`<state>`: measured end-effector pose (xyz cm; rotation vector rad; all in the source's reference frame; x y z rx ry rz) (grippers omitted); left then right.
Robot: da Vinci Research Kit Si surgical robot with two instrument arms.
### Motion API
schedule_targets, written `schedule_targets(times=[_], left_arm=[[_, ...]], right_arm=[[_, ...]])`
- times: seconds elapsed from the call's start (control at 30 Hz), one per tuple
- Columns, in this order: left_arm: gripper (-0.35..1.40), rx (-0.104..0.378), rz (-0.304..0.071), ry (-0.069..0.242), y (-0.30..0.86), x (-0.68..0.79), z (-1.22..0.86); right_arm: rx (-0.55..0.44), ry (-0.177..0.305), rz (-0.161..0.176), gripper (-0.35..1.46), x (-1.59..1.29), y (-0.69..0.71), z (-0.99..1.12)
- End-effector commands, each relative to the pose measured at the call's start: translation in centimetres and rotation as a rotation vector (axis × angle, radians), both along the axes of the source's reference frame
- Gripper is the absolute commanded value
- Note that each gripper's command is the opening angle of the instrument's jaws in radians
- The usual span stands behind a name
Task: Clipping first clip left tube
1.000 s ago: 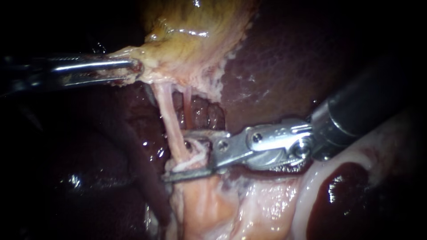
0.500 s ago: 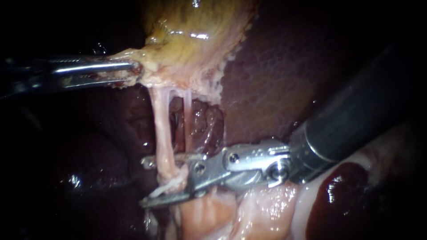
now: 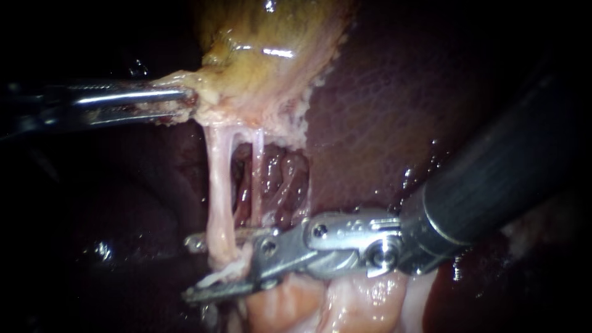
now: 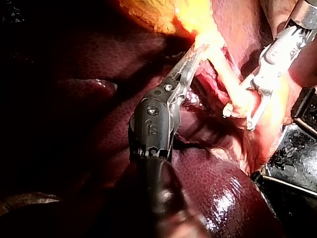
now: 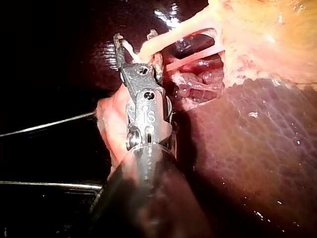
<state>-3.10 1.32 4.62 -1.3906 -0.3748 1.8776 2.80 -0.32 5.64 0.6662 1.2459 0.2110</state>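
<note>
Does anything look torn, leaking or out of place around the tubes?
Nothing stands out. The left tube and thinner right tube look taut and whole; the right instrument's open jaws straddle the left tube, and the left instrument grips the gallbladder's edge.

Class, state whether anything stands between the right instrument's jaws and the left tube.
Nothing visible does: the left tube passes between the open jaws of the right instrument, near the tube's lower end.
</note>
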Motion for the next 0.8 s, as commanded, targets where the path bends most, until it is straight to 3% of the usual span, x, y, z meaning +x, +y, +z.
schedule_targets(times=[0.03,0.67,0.8], left_arm=[[-0.35,0.0,-0.001,0.0,0.0,0.0,0.0],[-0.35,0.0,-0.001,0.0,0.01,0.0,0.0],[-0.35,0.0,-0.001,0.0,0.01,0.0,0.0]], right_arm=[[0.005,-0.003,0.001,0.26,0.0,0.0,0.01],[0.064,-0.024,0.016,-0.35,-0.03,0.0,0.02],[0.088,-0.049,0.012,-0.35,-0.04,0.0,0.02]])
